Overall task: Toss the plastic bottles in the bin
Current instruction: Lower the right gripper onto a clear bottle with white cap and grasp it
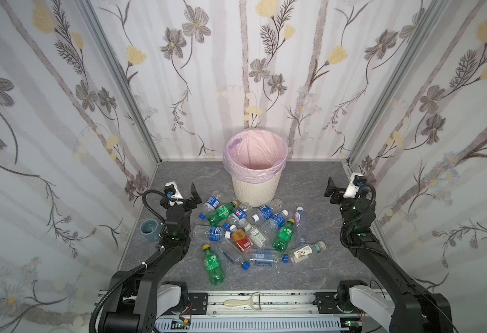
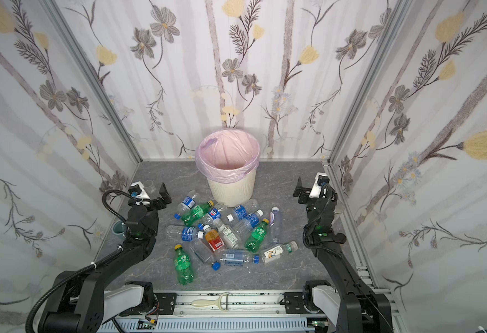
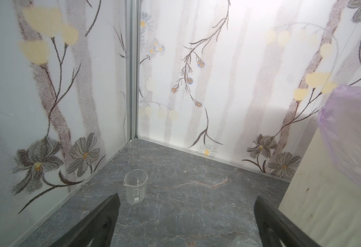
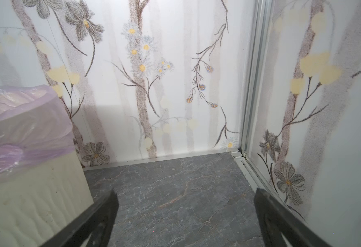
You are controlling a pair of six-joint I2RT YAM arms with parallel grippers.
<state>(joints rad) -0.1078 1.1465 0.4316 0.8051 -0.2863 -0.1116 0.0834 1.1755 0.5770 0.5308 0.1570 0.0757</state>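
Plastic bottles (image 1: 248, 233) are lying in a loose heap on the grey marbled table (image 1: 317, 259), mid-floor, just in front of the bin (image 1: 255, 167); the rearmost ones are sitting right against its base. Mix showing in both top views: green bottles with yellow caps, one (image 1: 213, 265) lying apart at the near edge of the heap; clear ones with blue labels; one orange-red bottle (image 1: 241, 239) with a white cap near the centre. The bin is standing upright toward the back wall, cream ribbed sides, pink bag folded over the rim, nothing visible inside. Left gripper (image 1: 189, 199) is hovering left of the heap, fingers (image 3: 102, 222) spread wide and holding nothing, pointing toward the rear left corner, where a small clear beaker (image 3: 135, 186) is standing. Right gripper (image 1: 333, 191) is hovering well right of the heap, fingers (image 4: 98, 222) likewise spread and empty, facing the rear right corner. A grey cup (image 1: 149, 229) is sitting by the left wall, beside the left arm. A cream peeler (image 1: 243, 302) is lying on the front rail.
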